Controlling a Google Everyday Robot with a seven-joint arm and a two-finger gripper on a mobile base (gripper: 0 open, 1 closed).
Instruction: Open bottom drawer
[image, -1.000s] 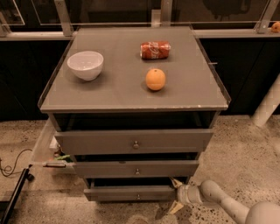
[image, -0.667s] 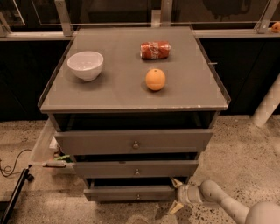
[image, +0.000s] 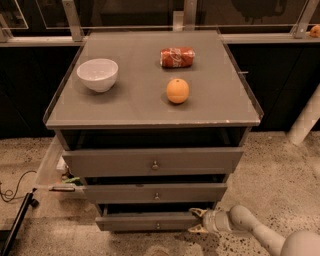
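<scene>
On the cabinet top (image: 150, 107) a bowl (image: 97, 74) sits at the back left. A soda can (image: 177, 57) lies on its side right of centre at the back, and an orange (image: 177, 90) rests just in front of it. Under the top come the top drawer (image: 200, 161), the middle drawer (image: 190, 192) and, lowest, the bottom drawer (image: 140, 221) (each front stands a little out). The end effector (image: 198, 221) is at the right end of the bottom drawer's front, its arm (image: 250, 227) reaching in from the lower right. A cable (image: 12, 187) lies on the floor (image: 280, 170), left of the cabinet.
</scene>
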